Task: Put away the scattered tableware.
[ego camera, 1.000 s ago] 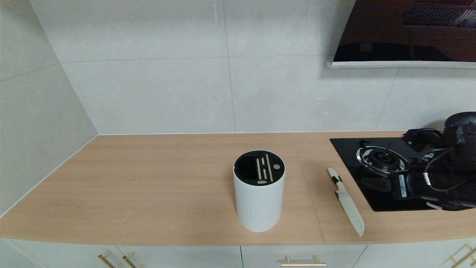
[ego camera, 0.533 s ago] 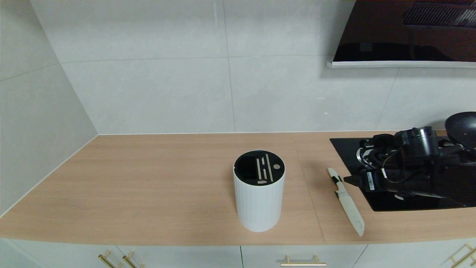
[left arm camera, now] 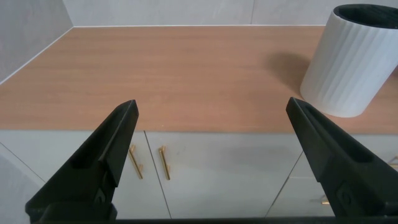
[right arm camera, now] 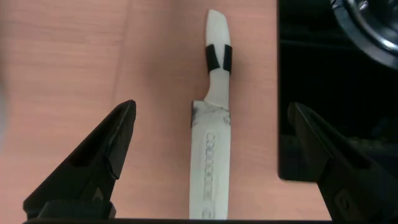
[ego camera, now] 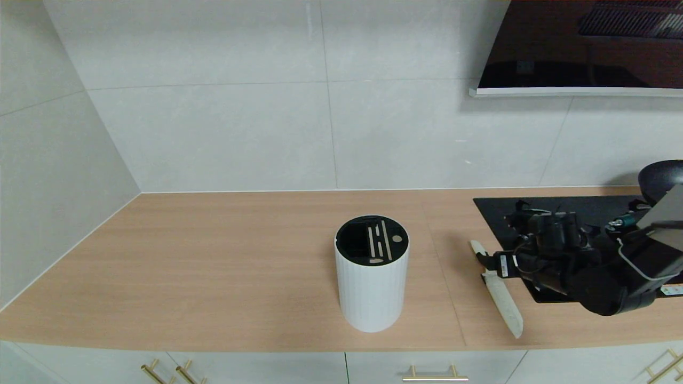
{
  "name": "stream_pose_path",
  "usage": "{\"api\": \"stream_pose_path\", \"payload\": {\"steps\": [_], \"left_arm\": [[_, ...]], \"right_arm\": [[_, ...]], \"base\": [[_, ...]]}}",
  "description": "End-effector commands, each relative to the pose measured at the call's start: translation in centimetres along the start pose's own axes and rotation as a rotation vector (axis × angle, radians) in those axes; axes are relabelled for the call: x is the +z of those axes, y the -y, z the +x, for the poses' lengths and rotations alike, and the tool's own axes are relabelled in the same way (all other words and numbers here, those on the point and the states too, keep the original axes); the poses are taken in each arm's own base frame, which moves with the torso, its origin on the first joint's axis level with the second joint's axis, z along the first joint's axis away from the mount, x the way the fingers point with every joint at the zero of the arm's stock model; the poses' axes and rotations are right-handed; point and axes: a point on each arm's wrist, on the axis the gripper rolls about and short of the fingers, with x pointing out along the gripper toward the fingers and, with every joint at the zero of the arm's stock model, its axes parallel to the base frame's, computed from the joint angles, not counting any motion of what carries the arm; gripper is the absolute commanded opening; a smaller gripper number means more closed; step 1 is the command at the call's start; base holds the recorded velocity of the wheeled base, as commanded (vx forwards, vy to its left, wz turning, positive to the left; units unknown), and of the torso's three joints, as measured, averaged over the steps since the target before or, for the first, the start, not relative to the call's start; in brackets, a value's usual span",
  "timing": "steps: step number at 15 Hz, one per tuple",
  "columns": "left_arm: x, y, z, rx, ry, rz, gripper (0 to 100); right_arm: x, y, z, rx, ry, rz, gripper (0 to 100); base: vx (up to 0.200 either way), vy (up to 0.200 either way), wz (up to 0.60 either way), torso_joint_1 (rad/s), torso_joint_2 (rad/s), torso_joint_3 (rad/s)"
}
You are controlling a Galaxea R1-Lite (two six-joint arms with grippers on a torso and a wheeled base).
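Knife [ego camera: 500,296] lies flat on the counter [ego camera: 224,266], to the right of the holder [ego camera: 372,277] and apart from it. Its handle points toward the wall and its blade toward the counter's front edge. It is pale, with a black band round the handle. My right gripper [right arm camera: 211,112] hangs over it where handle meets blade, fingers spread wide, one on either side of the knife. Whether they touch it I cannot tell. On the knife's far side from the holder, just beside it, is the black hob [ego camera: 496,210].

The holder is a white ribbed cylinder standing upright. Its black top is cut by a large opening, some narrow slots and a small round hole. The opening is dark, and I cannot tell what is inside.

My left gripper [left arm camera: 211,107] is spread open too, gripping nothing. It is out before the cabinet fronts [left arm camera: 217,168], left of the holder and well apart from it
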Motion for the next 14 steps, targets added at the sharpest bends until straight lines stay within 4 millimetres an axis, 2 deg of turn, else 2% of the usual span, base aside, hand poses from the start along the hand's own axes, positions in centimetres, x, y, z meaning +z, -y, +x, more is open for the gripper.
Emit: {"api": "stream_pose_path", "payload": {"steps": [1,10,14], "left_arm": [[0.0,0.0,0.0,0.001,0.000,0.000,100],[0.0,0.0,0.0,0.001,0.000,-0.002,100],[0.0,0.0,0.0,0.001,0.000,-0.002,100]], "right_arm": [[-2.3,-0.2,2.1,-0.007,-0.041,-0.001,100],[-3.5,-0.6,6.1,-0.010,-0.032,0.054,100],[-4.2,-0.3,6.6,-0.017,-0.052,0.053,100]], "base": [[0.000,0.000,0.00,0.000,0.00,0.000],[0.000,0.000,0.00,0.000,0.00,0.000],[0.000,0.000,0.00,0.000,0.00,0.000]]}}
